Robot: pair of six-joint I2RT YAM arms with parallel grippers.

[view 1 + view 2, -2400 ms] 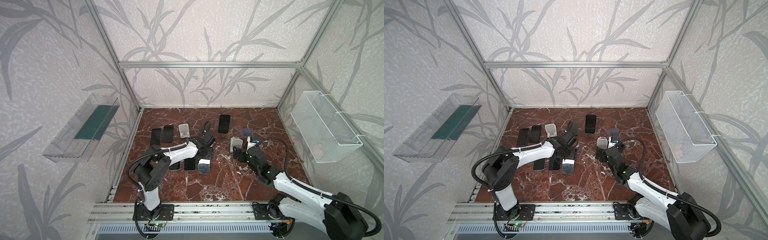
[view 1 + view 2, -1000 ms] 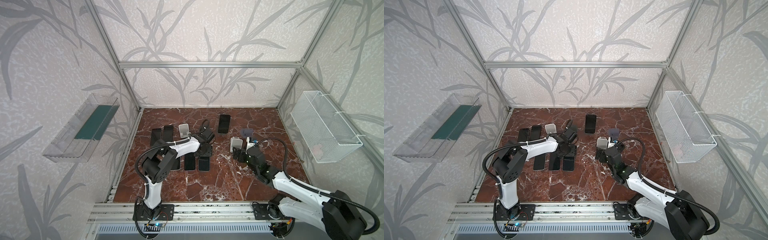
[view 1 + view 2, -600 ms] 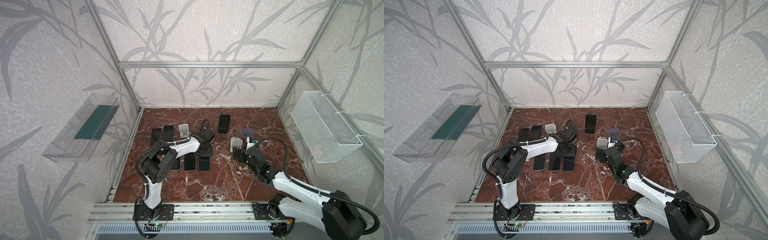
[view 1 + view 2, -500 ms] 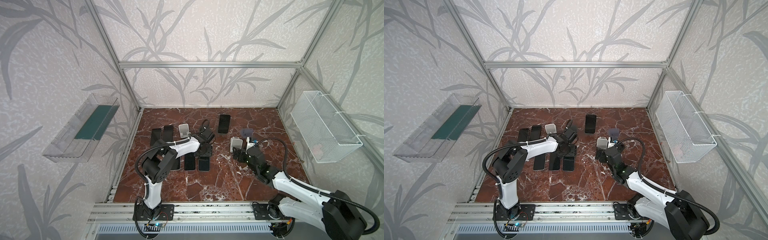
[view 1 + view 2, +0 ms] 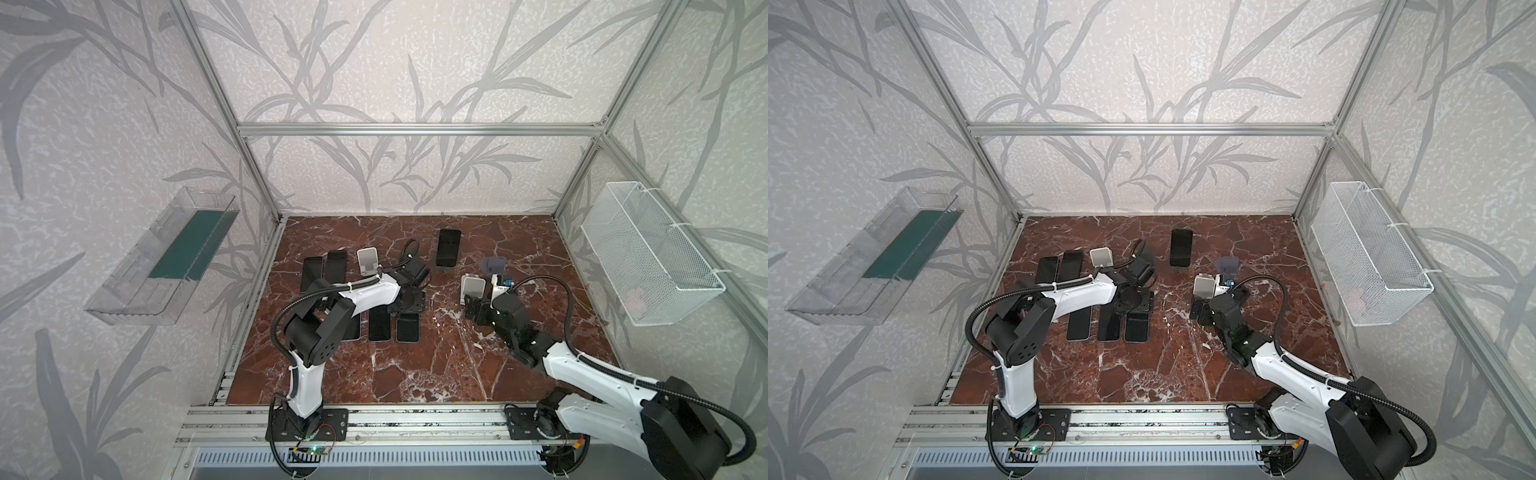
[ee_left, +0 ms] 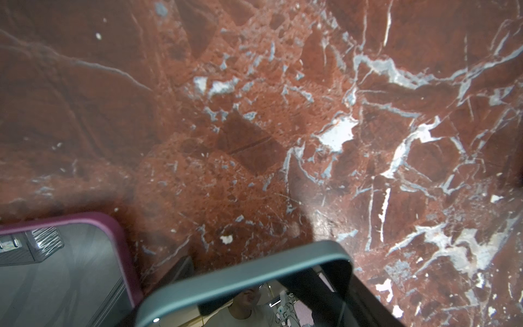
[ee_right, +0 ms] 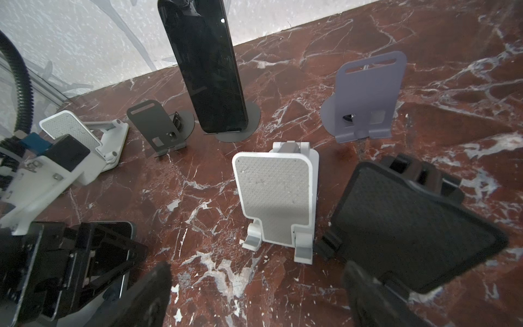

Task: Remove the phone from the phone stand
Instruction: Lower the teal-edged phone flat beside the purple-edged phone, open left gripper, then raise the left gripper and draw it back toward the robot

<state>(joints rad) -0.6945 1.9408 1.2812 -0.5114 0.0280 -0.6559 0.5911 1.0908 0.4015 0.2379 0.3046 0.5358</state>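
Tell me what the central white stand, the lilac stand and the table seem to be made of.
Central white stand: likely matte plastic, with a grey dotted pad that looks rubbery. Lilac stand: a thin bent sheet, perhaps painted metal, matte. Table: red marble look with white veins; stone or print, unclear.

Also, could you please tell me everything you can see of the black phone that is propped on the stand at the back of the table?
The black phone is a slim slab with rounded corners and a glossy, dark, unlit screen. It stands on its short edge, leaning back, its lower edge resting on a dark grey stand with a round base. In both top views it sits towards the back of the marble table; nothing else touches it.
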